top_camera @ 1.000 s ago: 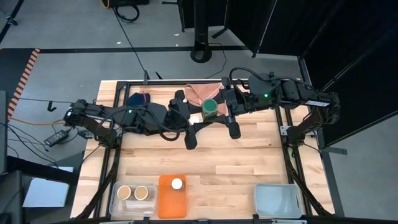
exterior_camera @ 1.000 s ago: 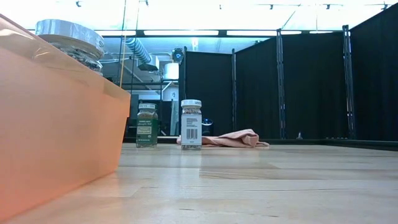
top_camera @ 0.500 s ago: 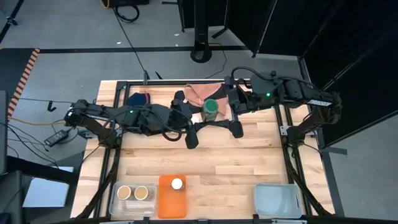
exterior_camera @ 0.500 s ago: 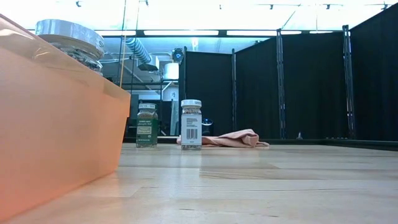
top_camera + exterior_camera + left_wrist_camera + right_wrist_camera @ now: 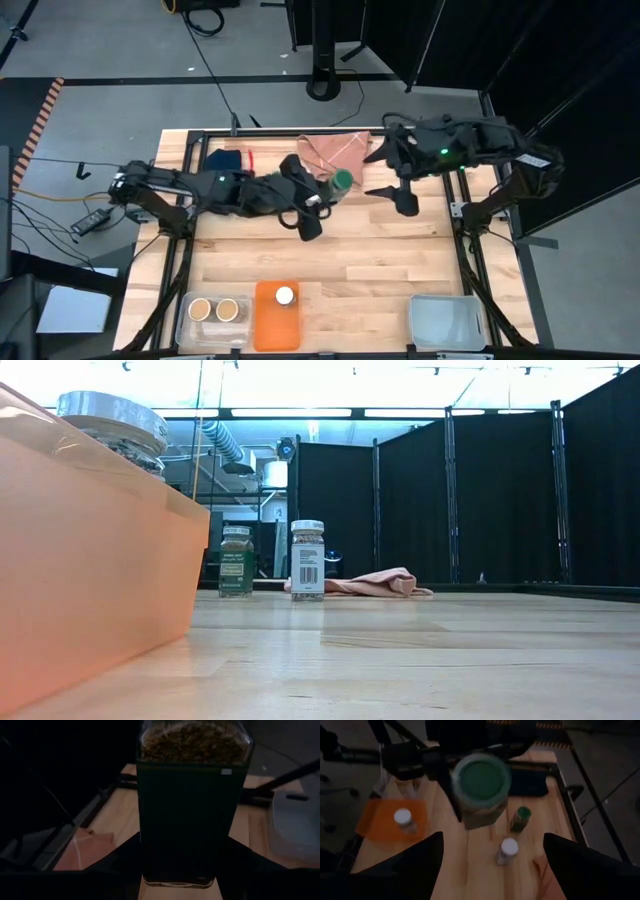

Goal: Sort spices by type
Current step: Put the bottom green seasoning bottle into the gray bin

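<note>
A spice jar with a green lid (image 5: 342,180) hangs above the table's far middle, and my left gripper (image 5: 320,196) is shut on it. It fills the left wrist view as a dark-labelled jar (image 5: 190,805). My right gripper (image 5: 390,182) is open to the right of the jar, apart from it, its fingers (image 5: 415,865) spread wide. On the table below stand another green-lidded jar (image 5: 521,818) and a white-lidded jar (image 5: 508,849). The low view shows them as the green-lidded jar (image 5: 236,561) and the white-lidded jar (image 5: 307,559), both upright on their bases. My left gripper pinches the jar's body (image 5: 177,870) between its two fingers, coming level from the table's left. The jar is lifted clear of the table and tilted, its lid (image 5: 482,781) turned toward my right arm.
A pink cloth (image 5: 335,150) and a dark blue cloth (image 5: 225,160) lie at the far edge. At the near edge are a clear tray (image 5: 190,322) with two tan-lidded jars, an orange tray (image 5: 277,322) with a white-lidded jar (image 5: 285,295), and a clear tray (image 5: 445,320).
My right gripper has opened, let go of the green-lidded jar and drawn back toward the table's right edge. My left gripper keeps the jar and has tipped downward a little, so the jar's lid now leans toward the right.
</note>
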Controlling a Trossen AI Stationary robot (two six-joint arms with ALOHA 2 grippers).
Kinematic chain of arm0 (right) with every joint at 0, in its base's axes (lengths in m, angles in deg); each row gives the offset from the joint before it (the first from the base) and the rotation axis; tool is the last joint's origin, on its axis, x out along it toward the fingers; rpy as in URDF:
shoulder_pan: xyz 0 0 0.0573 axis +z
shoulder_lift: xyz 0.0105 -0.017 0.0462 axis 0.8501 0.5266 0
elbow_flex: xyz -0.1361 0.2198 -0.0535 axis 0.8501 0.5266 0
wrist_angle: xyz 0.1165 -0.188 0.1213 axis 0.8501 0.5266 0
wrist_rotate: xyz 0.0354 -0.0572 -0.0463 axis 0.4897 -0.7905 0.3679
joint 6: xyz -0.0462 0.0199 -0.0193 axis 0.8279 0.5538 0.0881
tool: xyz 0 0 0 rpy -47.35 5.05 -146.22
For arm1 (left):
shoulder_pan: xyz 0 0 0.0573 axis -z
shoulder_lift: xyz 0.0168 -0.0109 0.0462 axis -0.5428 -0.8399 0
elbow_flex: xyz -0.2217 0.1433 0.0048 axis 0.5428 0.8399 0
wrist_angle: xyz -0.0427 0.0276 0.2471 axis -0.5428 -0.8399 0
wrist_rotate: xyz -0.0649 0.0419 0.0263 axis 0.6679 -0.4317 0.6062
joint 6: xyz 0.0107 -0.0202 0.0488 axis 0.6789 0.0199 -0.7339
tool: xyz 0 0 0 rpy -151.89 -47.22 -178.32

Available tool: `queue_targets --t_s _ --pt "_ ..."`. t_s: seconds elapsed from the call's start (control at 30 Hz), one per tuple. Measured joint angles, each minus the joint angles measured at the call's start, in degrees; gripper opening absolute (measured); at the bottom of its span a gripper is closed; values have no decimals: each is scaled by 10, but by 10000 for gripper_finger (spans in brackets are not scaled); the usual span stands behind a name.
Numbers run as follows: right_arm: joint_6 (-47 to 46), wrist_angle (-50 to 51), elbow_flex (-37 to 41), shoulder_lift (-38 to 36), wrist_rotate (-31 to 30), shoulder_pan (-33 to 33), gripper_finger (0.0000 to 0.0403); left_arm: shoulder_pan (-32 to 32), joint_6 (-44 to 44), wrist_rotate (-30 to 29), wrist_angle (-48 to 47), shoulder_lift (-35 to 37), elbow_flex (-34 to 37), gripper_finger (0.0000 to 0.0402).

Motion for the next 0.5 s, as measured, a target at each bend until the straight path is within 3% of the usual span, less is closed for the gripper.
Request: queue_targets --t_s 0.3,0.5 --pt "3 39 1 27 0 4 348 0 -30 8 30 -92 0 191" --pt "-19 106 1 29 0 15 345 -4 -63 48 120 -170 0 191"
